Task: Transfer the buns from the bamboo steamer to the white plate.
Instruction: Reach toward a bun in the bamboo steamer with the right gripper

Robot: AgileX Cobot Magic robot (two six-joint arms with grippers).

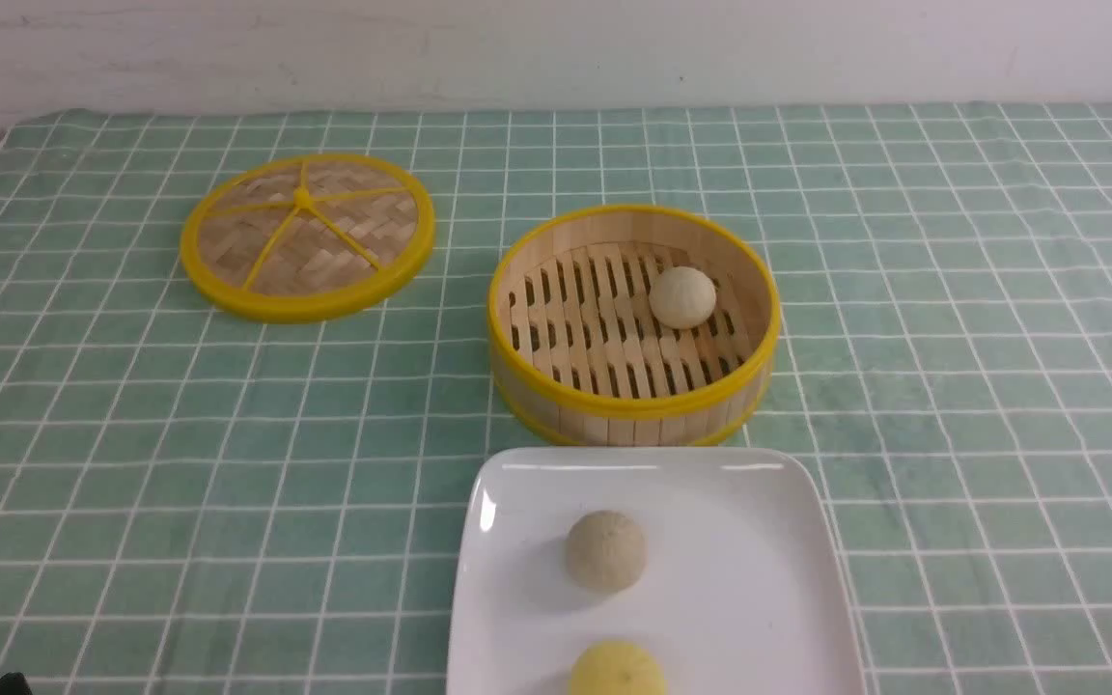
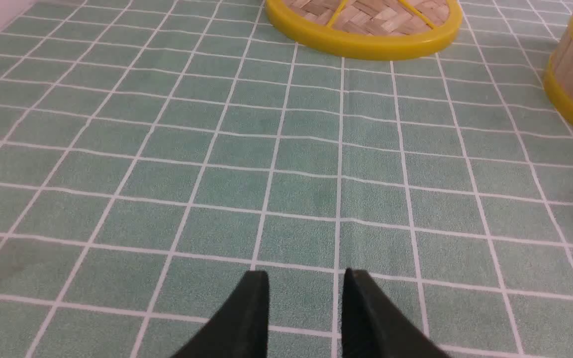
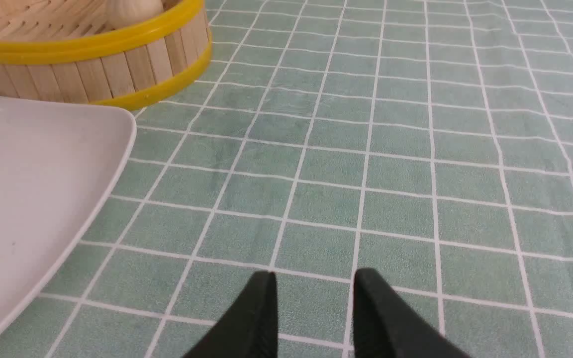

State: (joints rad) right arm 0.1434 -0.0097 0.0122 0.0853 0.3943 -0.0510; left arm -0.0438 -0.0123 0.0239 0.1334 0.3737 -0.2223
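The cloth [image 1: 952, 338] over the counter is matt green with a fine, slightly fuzzy nap. The steamer [image 1: 614, 420] is pale bare wood with smooth, plastic-looking yellow bands. The lid [image 1: 324, 232] is woven bamboo strip. The plate [image 1: 739, 541] is glossy white. The buns [image 1: 682, 296] are matt and faintly ridged. The left hand [image 2: 305, 272] and right hand [image 3: 315, 272] are matt black.
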